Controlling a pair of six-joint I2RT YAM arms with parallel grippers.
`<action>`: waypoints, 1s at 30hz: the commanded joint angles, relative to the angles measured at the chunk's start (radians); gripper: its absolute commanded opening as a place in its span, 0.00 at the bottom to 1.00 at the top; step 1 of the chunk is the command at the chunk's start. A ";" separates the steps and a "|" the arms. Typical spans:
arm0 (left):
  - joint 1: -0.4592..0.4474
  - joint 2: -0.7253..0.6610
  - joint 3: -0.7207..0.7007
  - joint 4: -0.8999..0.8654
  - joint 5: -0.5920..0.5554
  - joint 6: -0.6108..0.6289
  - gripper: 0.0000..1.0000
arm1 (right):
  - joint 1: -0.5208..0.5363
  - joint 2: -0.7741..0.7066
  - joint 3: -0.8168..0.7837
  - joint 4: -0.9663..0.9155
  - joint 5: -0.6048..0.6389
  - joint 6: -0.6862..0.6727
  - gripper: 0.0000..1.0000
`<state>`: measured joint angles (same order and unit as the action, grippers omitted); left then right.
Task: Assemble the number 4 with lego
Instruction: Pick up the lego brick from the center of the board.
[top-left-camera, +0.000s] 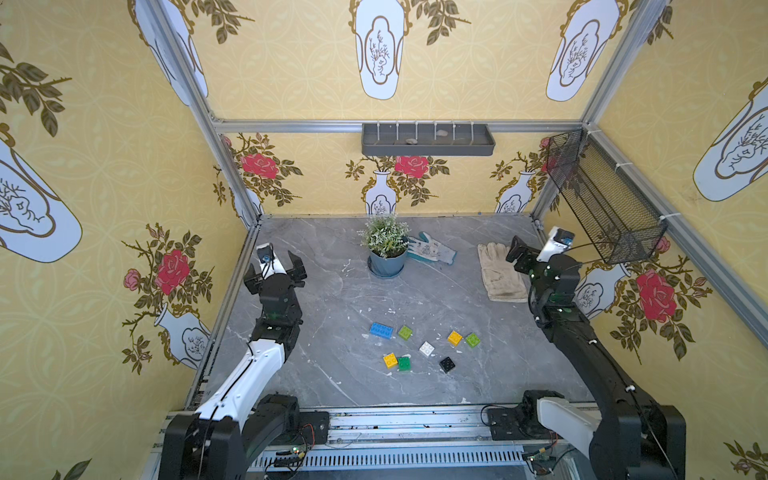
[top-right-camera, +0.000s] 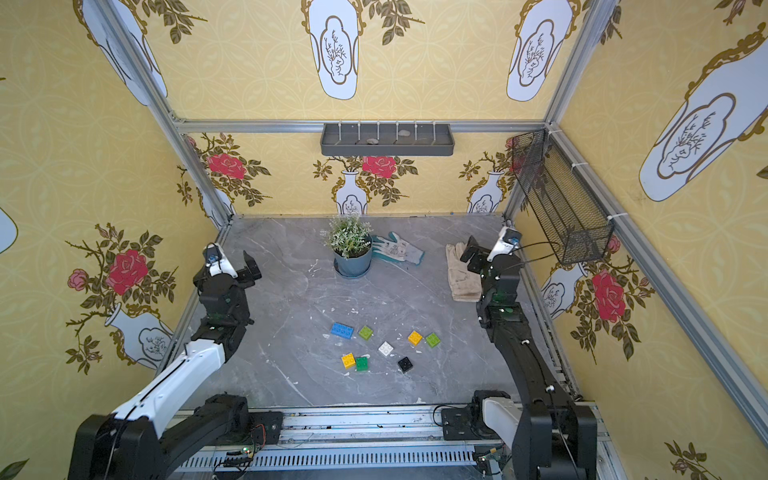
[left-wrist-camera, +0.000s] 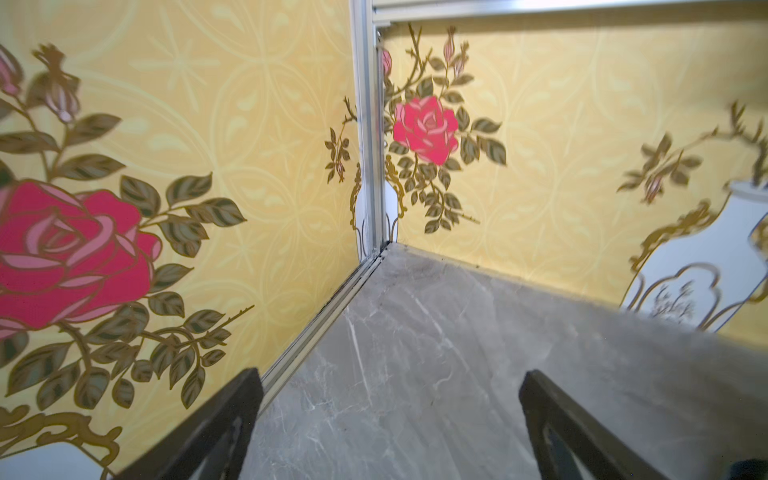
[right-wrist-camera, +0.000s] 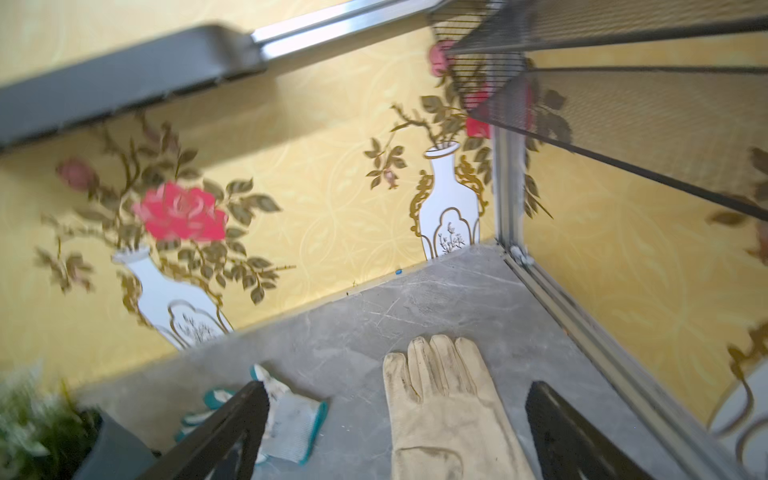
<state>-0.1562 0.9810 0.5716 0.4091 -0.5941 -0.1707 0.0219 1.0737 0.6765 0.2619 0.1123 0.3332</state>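
Found no assembly begun; no number 4 formed yet. Counted eight pieces of lego lying loose on the table (top-left-camera: 332, 299), lower centre of both top views:
- blue brick (top-left-camera: 381, 330) with lime brick (top-left-camera: 405, 332) just beside it, left of the cluster
- yellow brick (top-left-camera: 454, 338) and second lime brick (top-left-camera: 472, 340) side by side, right of the cluster
- white brick (top-left-camera: 427, 348) in the middle, standing alone
- second yellow brick (top-left-camera: 390, 360) apparently touching dark green brick (top-left-camera: 404, 363), lower left
- black brick (top-left-camera: 447, 364) lower right, standing alone

Observed left gripper (top-left-camera: 273, 269) at mid left and right gripper (top-left-camera: 516, 255) at mid right. Both raised, fingers released and spread wide, grasping nothing, well apart from the bricks.

Judged step in hand: the first pick. Recommend:
- Start with an isolated piece, such as the black or white brick.
- Descend vertically, square the jaws to two flat sides, and close below the studs.
- Leave the touching yellow-green pair until separated.
- Keep clear of the potted plant (top-left-camera: 386, 245), patterned glove (top-left-camera: 432, 249) and beige glove (top-left-camera: 498, 272) along the upper part of the table.
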 joint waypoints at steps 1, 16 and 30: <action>-0.008 -0.077 0.094 -0.495 0.091 -0.320 0.99 | -0.112 0.071 0.087 -0.481 -0.187 0.284 0.98; -0.475 -0.073 0.039 -0.798 0.357 -0.714 0.52 | 0.576 0.223 0.326 -0.955 0.096 0.366 0.00; -0.536 0.083 -0.061 -0.633 0.535 -0.870 0.45 | 0.936 0.310 0.354 -0.891 0.069 0.329 0.38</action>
<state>-0.6754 1.0515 0.5049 -0.2691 -0.1001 -1.0058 0.9398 1.3720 1.0481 -0.7120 0.3267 0.7326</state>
